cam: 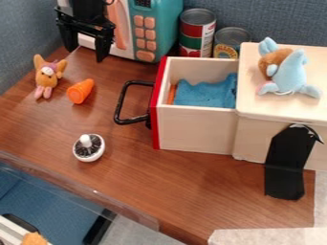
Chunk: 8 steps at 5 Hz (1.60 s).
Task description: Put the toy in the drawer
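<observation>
At the upper left, the black gripper (85, 44) hangs in front of the toy microwave, its two fingers apart with nothing between them. Below and left of it, a small orange plush toy (49, 76) with pink feet lies on the table. A light blue and brown plush toy (287, 72) rests on the wooden cabinet's top, far to the gripper's right. The wooden drawer (197, 128), with a red front and black handle, is pulled out to the left; inside are a blue cloth (205, 93) and a bit of something orange.
A toy carrot (80, 91) lies right of the small plush. A white round object with a knob (89, 148) sits lower on the table (185, 191). Behind the drawer stand two cans (197, 31), beside the teal microwave (165, 26). A black strap (287, 162) hangs down the cabinet's front.
</observation>
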### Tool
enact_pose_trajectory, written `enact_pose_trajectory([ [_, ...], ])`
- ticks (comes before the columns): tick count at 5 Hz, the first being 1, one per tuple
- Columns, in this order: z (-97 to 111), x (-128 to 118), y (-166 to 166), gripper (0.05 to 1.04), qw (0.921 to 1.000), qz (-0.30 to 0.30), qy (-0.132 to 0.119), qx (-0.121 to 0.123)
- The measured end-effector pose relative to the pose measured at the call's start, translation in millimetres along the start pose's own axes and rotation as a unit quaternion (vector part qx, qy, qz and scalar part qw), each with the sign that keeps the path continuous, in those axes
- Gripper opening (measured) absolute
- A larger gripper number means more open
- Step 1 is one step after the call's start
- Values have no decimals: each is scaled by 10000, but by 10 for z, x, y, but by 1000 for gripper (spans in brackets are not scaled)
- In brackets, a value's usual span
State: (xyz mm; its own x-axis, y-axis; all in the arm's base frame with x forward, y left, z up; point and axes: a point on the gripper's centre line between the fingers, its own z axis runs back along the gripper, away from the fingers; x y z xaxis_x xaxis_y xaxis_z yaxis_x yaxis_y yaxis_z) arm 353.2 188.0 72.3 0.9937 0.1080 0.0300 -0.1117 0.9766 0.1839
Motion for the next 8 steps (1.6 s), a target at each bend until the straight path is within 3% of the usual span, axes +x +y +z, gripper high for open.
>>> enact_pose_trajectory([
  [1,-149,-23,-36,1001,9998,-28,185,-68],
  [3,-320,-155,587,1001,9982,481,295,179],
  [4,-370,-126,695,1001,9979,523,248,275],
  [6,-752,-166,880,1001,9955,848,166,387],
  [7,-887,-138,894,948,9953,845,157,455],
  [8,-894,-135,882,692,9944,951,167,432],
])
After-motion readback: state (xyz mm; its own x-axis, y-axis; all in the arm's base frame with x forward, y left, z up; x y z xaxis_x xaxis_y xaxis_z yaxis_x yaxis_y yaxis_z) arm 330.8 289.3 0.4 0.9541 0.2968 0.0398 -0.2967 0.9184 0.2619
